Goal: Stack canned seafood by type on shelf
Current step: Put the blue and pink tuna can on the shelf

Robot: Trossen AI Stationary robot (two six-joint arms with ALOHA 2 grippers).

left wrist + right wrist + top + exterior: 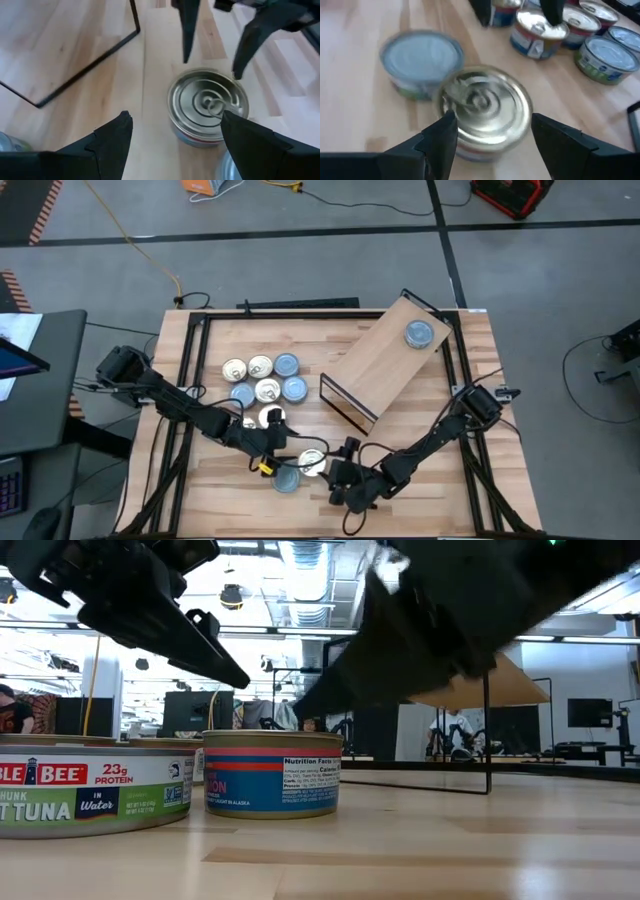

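The gold-lidded tin [313,463] stands on the worktop [430,490] in front of the shelf [385,355], with a blue-lidded tin [287,479] just beside it. The left claw [275,442] and the right claw [338,472] both hover over the gold-lidded tin from opposite sides, fingers spread wide, holding nothing. More tins [262,378] cluster beyond it; one blue-lidded tin [419,333] sits on the shelf
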